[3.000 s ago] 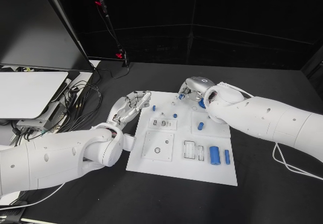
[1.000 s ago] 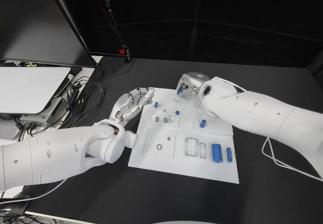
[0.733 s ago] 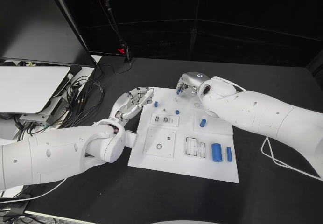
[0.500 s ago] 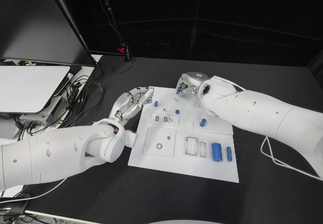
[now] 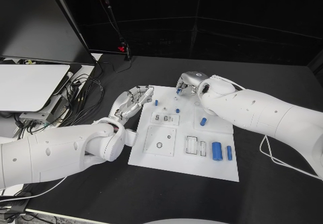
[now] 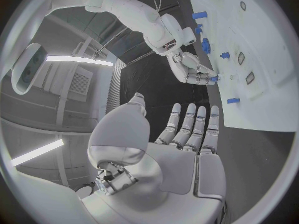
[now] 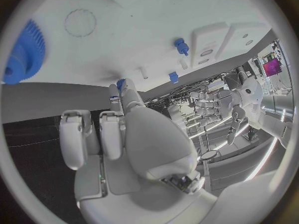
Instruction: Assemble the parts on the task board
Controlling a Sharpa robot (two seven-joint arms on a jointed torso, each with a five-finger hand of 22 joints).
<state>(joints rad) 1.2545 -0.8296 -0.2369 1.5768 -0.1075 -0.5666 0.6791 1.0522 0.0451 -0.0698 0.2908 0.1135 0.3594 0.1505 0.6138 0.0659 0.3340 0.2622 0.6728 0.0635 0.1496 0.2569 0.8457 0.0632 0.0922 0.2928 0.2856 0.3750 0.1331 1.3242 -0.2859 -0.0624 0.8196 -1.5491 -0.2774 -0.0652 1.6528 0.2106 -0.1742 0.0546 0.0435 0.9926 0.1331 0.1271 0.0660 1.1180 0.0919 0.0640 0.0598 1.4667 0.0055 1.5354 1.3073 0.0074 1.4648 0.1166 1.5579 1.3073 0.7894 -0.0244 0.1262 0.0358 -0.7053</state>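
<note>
I am observing the white task board [image 5: 176, 164] lying flat on the black worktop [image 5: 269, 88], the left robot hand [image 5: 132, 100] hovering released beside it, and the right robot hand [image 5: 188, 87] pinching a small blue part [image 6: 214, 78], judged light, rigid, slippery, at the far edge.

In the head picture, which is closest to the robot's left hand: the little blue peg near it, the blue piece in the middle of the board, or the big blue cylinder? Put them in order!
From the left hand, nearest first:
1. Little blue peg, at the board's far left corner, just beside the fingers.
2. Middle blue piece, across the board toward the right arm.
3. Big blue cylinder, at the board's near right side, farthest away.
</note>
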